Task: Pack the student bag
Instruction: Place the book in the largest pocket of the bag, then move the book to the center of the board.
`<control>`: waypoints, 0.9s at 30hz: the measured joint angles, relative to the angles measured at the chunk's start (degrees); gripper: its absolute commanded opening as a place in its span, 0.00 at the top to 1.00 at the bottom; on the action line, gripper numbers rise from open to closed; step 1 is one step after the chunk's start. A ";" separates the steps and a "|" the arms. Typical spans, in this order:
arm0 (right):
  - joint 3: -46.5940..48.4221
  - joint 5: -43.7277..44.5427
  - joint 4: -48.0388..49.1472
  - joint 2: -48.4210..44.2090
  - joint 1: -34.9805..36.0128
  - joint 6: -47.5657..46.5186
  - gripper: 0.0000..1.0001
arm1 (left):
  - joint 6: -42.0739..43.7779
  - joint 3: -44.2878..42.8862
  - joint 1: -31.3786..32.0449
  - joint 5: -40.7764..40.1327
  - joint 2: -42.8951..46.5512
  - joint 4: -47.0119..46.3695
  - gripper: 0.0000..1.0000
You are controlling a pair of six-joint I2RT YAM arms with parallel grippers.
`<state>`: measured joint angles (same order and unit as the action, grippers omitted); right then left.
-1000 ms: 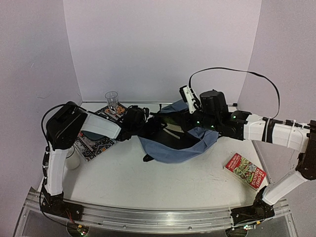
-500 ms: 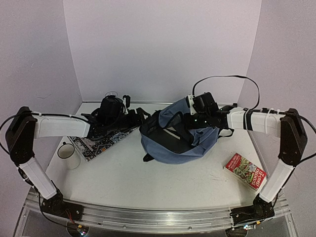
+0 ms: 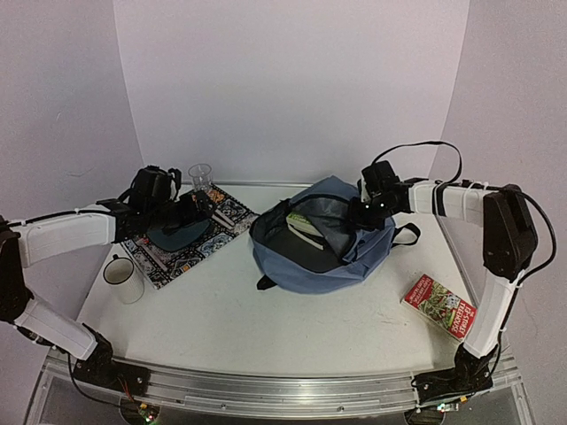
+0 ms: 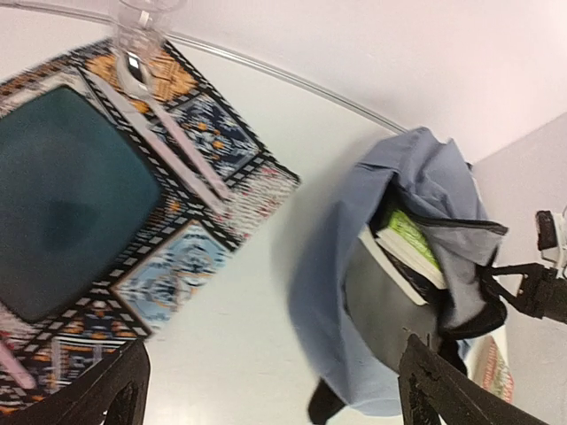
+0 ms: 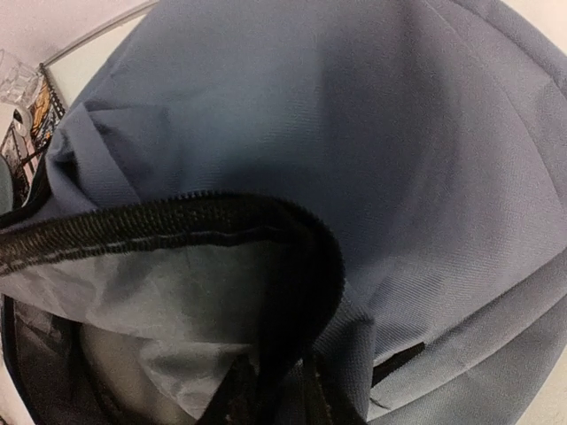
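Observation:
The student bag point(image 3: 330, 252), grey-blue with a dark zipper line, lies open at mid-table with a green-covered book point(image 3: 306, 226) inside. In the left wrist view the student bag point(image 4: 345, 292) and that book point(image 4: 412, 252) show at right. My left gripper point(image 3: 197, 211) hovers open and empty over a patterned placemat point(image 3: 182, 239); its gripper point(image 4: 275, 394) is spread wide. My right gripper point(image 3: 361, 215) is at the bag's right rim. In its wrist view the black zipper rim point(image 5: 292, 266) runs down between the dark fingertips point(image 5: 235, 394), close on both sides. Whether they still pinch it is unclear.
A clear glass point(image 3: 201, 177) stands on the back of the patterned placemat, and a white mug point(image 3: 120, 273) sits near the left edge. A red book point(image 3: 440, 305) lies at the front right. Black bag straps point(image 3: 406, 235) trail toward the right wall.
My left arm swung away from the bag to the left, over the patterned placemat, and its jaws spread wider. The right arm pulled back to the bag's right rim. The green book now shows inside.

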<state>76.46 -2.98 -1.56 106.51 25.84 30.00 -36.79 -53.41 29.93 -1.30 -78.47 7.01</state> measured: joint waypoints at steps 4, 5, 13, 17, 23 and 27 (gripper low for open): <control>0.78 -2.86 -1.54 0.17 -1.84 0.58 0.49 | 5.30 0.00 -0.75 -1.81 3.28 3.20 0.01; 1.03 -3.60 -1.84 0.16 -2.01 0.39 0.44 | 6.64 0.00 -0.70 -2.14 3.93 3.86 0.01; 0.20 -8.52 -7.32 -5.55 -2.64 -0.01 0.13 | 15.93 0.20 -0.50 -6.61 8.65 6.59 0.01; -5.20 -8.79 -10.32 -13.94 -4.63 1.48 0.02 | 18.65 1.26 -0.50 -9.18 11.02 6.49 0.00; -15.39 -6.66 -15.21 -26.00 -9.82 6.79 0.02 | 20.54 2.58 -0.50 -11.32 12.58 6.58 0.01; -21.47 -2.73 -18.28 -29.00 -14.45 11.57 0.02 | 20.88 2.60 -0.43 -12.24 13.31 6.53 0.01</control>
<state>54.98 -5.70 -19.84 77.51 11.40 41.57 -15.91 -50.81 29.50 -13.54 -65.17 13.54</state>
